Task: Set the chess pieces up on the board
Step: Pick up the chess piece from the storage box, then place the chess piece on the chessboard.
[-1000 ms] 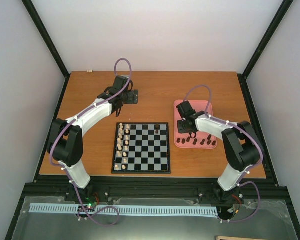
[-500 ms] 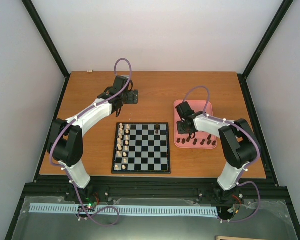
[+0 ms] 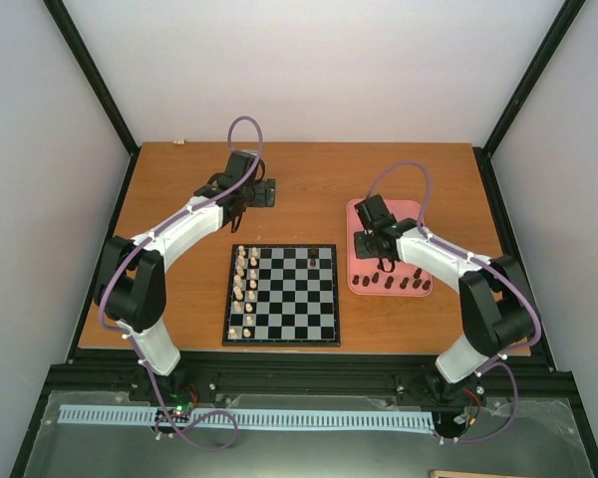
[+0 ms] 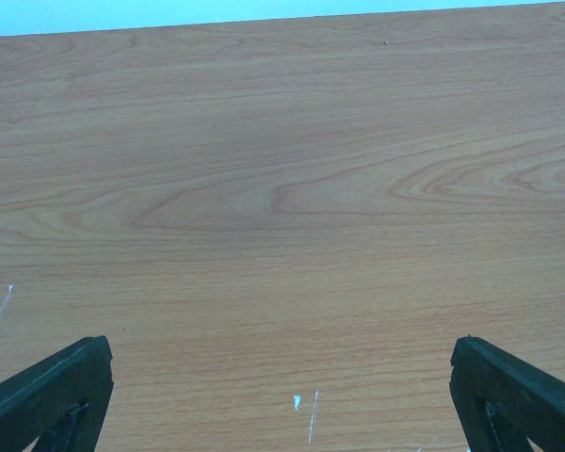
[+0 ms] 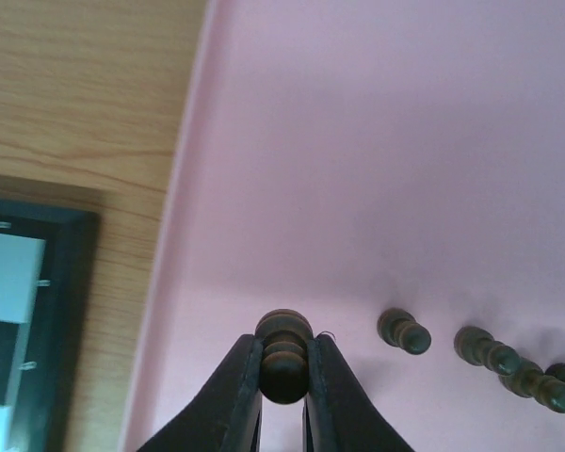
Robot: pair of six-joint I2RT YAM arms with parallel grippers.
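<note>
The wooden table point(image 3: 179, 189) carries the board point(image 3: 299, 311) towards its near edge. Right of the board and apart from it lies the pink tray point(image 3: 404, 211). The left gripper point(image 4: 282, 395) hangs beyond the board's far left corner over bare wood, its fingers spread wide with nothing between them. The right gripper point(image 5: 283, 372) is over the side of the tray nearest the board, its fingertips pinching one dark piece point(image 5: 283, 331); whether that piece is clear of the tray I cannot tell. More dark pieces point(image 3: 394, 282) lie in a row along the tray's near edge. Two dark pawns stand one in front of the other in the board's two farthest rows, and pale pieces point(image 3: 245, 284) stand along the board's left side.
</note>
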